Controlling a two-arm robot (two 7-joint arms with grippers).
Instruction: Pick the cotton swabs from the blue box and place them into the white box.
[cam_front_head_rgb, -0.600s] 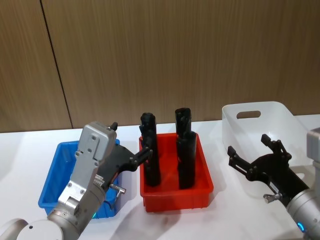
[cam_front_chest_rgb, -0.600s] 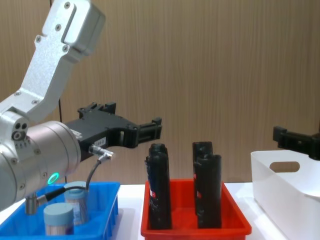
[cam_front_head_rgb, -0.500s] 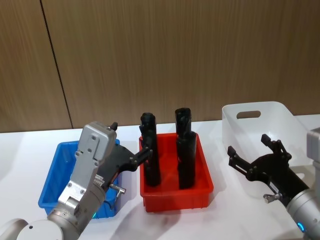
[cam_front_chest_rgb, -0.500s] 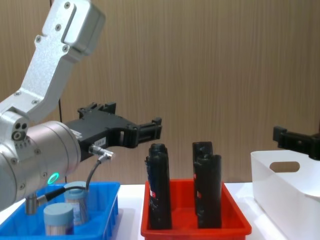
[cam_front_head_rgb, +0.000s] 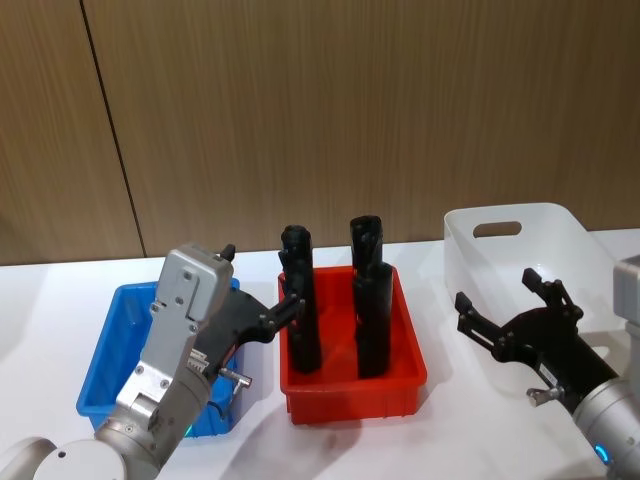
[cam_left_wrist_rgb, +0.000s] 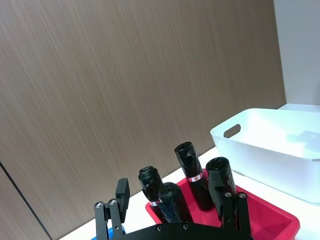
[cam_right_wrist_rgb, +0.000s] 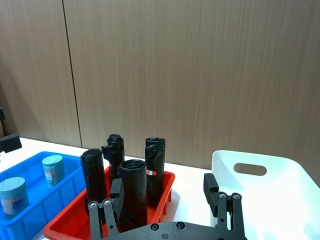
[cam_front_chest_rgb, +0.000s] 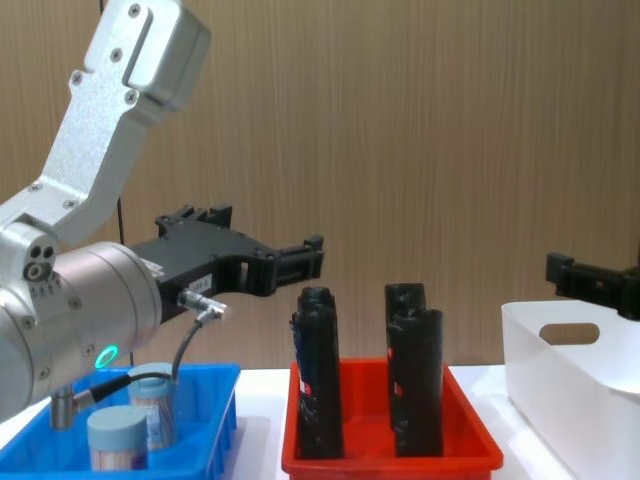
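Note:
Two cotton swabs tubs (cam_front_chest_rgb: 117, 440) (cam_front_chest_rgb: 155, 405) with pale grey-blue lids stand in the blue box (cam_front_chest_rgb: 215, 400); the right wrist view shows them too (cam_right_wrist_rgb: 12, 195) (cam_right_wrist_rgb: 52, 170). The blue box (cam_front_head_rgb: 105, 340) lies at the table's left and my left arm covers much of it. My left gripper (cam_front_head_rgb: 260, 278) hangs open above the box's right edge, well above the tubs, holding nothing (cam_front_chest_rgb: 260, 238). The white box (cam_front_head_rgb: 560, 235) stands at the right. My right gripper (cam_front_head_rgb: 496, 290) is open and empty in front of it.
A red tray (cam_front_head_rgb: 350, 385) with several tall black cylinders (cam_front_head_rgb: 372, 320) sits between the blue box and the white box. A wooden wall closes off the back of the white table. Bare table surface lies in front of the trays.

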